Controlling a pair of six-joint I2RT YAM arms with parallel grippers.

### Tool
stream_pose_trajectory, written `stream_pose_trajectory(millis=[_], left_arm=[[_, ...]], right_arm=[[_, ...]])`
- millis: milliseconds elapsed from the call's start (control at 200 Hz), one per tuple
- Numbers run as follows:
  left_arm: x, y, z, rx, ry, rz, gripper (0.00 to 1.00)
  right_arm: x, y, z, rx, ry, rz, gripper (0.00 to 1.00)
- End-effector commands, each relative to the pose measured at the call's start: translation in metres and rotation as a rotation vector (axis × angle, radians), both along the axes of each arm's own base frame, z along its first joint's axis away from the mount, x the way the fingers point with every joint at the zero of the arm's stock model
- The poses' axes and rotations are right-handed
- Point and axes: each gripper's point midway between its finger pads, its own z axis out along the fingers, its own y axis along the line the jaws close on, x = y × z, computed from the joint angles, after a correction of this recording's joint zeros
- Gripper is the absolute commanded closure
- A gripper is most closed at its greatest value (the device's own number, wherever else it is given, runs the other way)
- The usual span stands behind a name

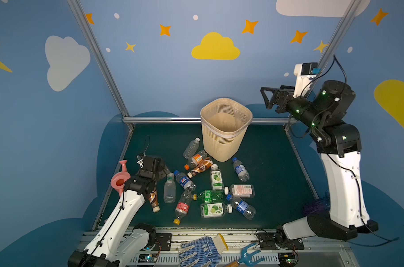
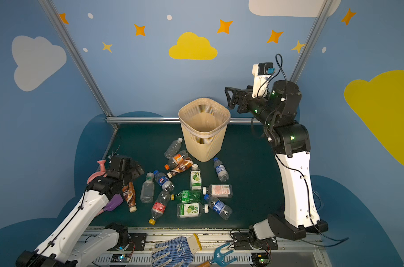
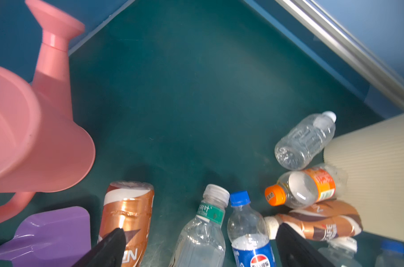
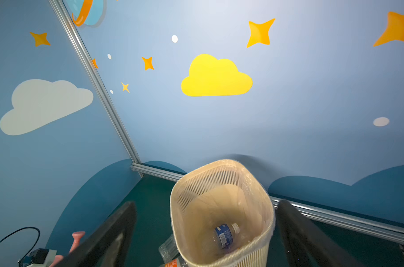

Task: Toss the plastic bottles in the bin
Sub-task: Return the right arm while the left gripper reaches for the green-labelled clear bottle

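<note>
Closest to us lies a blue dotted glove [image 1: 201, 252] on the front rail [image 1: 242, 237]. Going left to right, we see a pink watering can [image 1: 119, 180], then our left gripper [image 3: 199, 231] low over the green mat [image 1: 277, 173], its fingers wide apart and holding nothing. Most plastic bottles [image 1: 216, 178] lie on that mat in front of the bin [image 1: 219, 148]. One bottle [image 4: 224, 237] lies inside the bin. Our right gripper [image 4: 206, 208] hangs high near the bin, fingers wide apart, holding nothing.

Open mat [image 1: 272, 189] right of bin [image 1: 219, 148]; bottles [image 1: 216, 176] crowd the middle, watering can [image 1: 120, 181] blocks left edge
</note>
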Motion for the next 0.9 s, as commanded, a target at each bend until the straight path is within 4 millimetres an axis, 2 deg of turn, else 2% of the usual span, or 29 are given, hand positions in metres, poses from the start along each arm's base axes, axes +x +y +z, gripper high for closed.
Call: stream_pose_trajectory(millis=[0,120,245,415,526,641,896], left_arm=[[-0.015,-0.001,-0.011,0.101,0.09,-0.027,0.0],[-0.026,-0.017,-0.032,0.139,0.173,-0.08,0.01],[-0.036,-0.033,-0.058,0.108,0.268,-0.13,0.04],[-0.049,-0.037,-0.078,0.121,0.36,-0.152,0.1],[-0.048,-0.04,-0.083,0.114,0.371,-0.16,0.12],[-0.043,-0.049,-0.089,0.101,0.398,-0.193,0.14],[-0.04,-0.052,-0.111,0.184,0.587,-0.229,0.17]], right_arm=[[0.041,-0.009,-0.078,-0.012,0.185,-0.054,0.04],[0.041,-0.032,-0.139,0.044,0.307,-0.101,0.04],[0.028,-0.057,-0.202,0.084,0.428,-0.163,0.04],[0.005,-0.081,-0.262,0.1,0.547,-0.229,0.04],[-0.006,-0.091,-0.292,0.119,0.606,-0.263,0.03],[-0.012,-0.097,-0.314,0.132,0.652,-0.279,0.03],[-0.02,-0.104,-0.34,0.143,0.711,-0.308,0.03]])
